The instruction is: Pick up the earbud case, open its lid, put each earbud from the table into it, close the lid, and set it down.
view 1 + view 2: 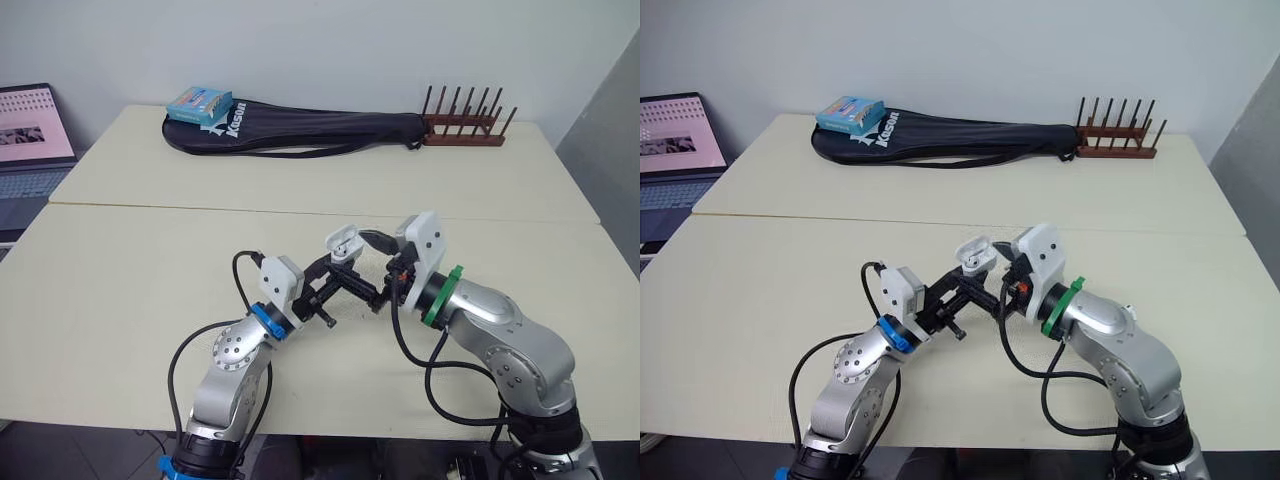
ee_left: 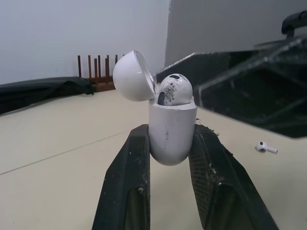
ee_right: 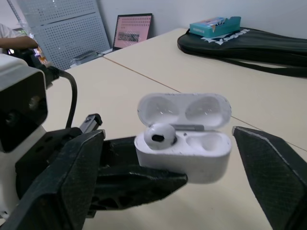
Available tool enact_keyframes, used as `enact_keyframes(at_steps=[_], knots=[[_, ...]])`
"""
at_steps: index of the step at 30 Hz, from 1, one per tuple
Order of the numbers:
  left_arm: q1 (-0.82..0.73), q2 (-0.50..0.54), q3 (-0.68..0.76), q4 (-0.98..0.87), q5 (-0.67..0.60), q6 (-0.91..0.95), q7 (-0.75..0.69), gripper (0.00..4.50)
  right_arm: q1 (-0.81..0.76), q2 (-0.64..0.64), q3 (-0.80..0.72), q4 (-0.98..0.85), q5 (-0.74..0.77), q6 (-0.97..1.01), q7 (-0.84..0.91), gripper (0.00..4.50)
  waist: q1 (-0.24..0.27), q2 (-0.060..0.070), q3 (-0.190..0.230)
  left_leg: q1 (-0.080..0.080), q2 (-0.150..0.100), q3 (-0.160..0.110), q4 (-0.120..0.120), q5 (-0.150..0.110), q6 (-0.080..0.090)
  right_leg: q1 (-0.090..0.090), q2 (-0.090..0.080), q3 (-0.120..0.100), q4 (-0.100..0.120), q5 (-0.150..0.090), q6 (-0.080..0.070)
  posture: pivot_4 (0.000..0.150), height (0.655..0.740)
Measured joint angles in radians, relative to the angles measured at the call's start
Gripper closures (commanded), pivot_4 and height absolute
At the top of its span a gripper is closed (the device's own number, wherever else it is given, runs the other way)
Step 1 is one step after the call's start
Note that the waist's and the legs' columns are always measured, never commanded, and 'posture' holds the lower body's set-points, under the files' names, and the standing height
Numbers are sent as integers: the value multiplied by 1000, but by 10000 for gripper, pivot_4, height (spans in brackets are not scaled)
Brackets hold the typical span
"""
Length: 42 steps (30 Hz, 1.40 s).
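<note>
Nearest the robot, the earbud case [image 3: 192, 153] is held off the table [image 1: 120, 300] in the left claw [image 2: 170, 132], whose two fingers are clenched on the lower body of the case. The case is kept upright, its long axis running across between the two arms, and its lid [image 2: 132, 76] is swung back on the hinge. One earbud [image 3: 157, 134] is seated in a well; the neighbouring well [image 3: 204, 141] is seen to be empty.

The right claw [image 1: 378, 268] is released, its fingers spread wide to either side of the case and touching nothing. The second earbud [image 2: 265, 147] lies flat on the table, apart from the case and low under the right claw's finger, so the right arm is judged the nearer one for fetching it. A descent and a turn away from the case would be called for.

Bare table is left all round the arms, with the near edge close beneath them. Well beyond, across the seam between the two tabletops, a black racket bag [image 1: 300, 132] is laid along the far side with a teal box [image 1: 200, 103] on it, a wooden rack [image 1: 462, 130] beside it, and a laptop [image 1: 30, 140] off to the left.
</note>
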Motion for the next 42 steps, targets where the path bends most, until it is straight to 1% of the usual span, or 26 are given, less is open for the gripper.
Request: enact_keyframes(at_steps=[4,7,11,13,16,19,20,21,23,28,31,34,37,42], knots=[[0,3,3,0,-3,-5,0,37504,9,-87,-97,-47,62,20,36,1946,0,0,0,0,-1,0,0,0,0,0,0,0,0,0,0,1500,7087],[0,11,7,2,-5,-7,-3,37504,52,-240,-189,-71,72,-17,127,1946,2,0,0,0,-1,0,0,0,0,1,0,-1,0,0,0,1500,7087],[1,23,21,14,-7,-11,-14,37504,204,-396,-346,-56,60,-138,278,1946,4,0,0,0,-1,0,0,0,0,1,0,-1,-1,0,0,1500,7087],[-3,22,20,17,-8,-12,-21,37504,334,-459,-439,-30,38,-202,350,1946,6,0,0,0,-1,0,0,0,0,2,0,-1,-2,0,0,1500,7087],[0,26,31,21,-10,-15,-22,37504,513,-478,-572,54,-4,-275,415,1946,6,0,0,1,-2,1,0,0,0,3,-1,0,-2,0,0,1500,7087],[4,30,37,23,-12,-22,-24,37504,642,-475,-663,106,-35,-353,464,1946,2,1,-1,2,-2,1,0,0,0,4,0,0,-2,0,0,1500,7087],[3,30,37,24,-13,-23,-24,37504,685,-471,-689,123,-52,-392,480,973,1,1,-1,2,-2,1,0,0,0,4,0,1,-2,0,0,1500,7087],[4,31,37,24,-13,-24,-26,37504,728,-467,-707,138,-65,-427,494,0,1,1,-1,3,-2,1,0,0,0,4,0,0,-2,0,0,1500,7087],[7,36,39,25,-14,-27,-27,37504,799,-444,-732,177,-92,-484,518,0,1,1,-1,3,-1,1,0,0,0,4,0,0,-2,0,0,1500,7087],[8,41,40,34,-14,-28,-27,37504,915,-419,-770,254,-113,-570,557,0,1,2,-2,4,-2,2,0,0,0,5,0,2,-2,0,0,1500,7087],[10,45,40,34,-14,-29,-27,37504,934,-419,-781,293,-131,-607,566,0,0,2,-2,4,-2,3,0,0,0,5,0,3,-2,0,0,1500,7087],[13,47,40,34,-15,-29,-27,37504,914,-419,-772,305,-141,-627,561,0,0,3,-2,5,-2,3,0,0,0,5,0,3,-1,0,0,1500,7087],[14,49,41,35,-15,-29,-27,37504,850,-420,-729,300,-149,-601,521,0,0,3,-2,8,-2,3,0,0,0,8,0,4,-2,0,0,1500,7087],[15,51,41,36,-18,-29,-26,37504,696,-422,-599,284,-177,-495,428,0,2,3,-2,9,-2,4,0,0,0,10,0,4,-2,0,0,1500,7087]])
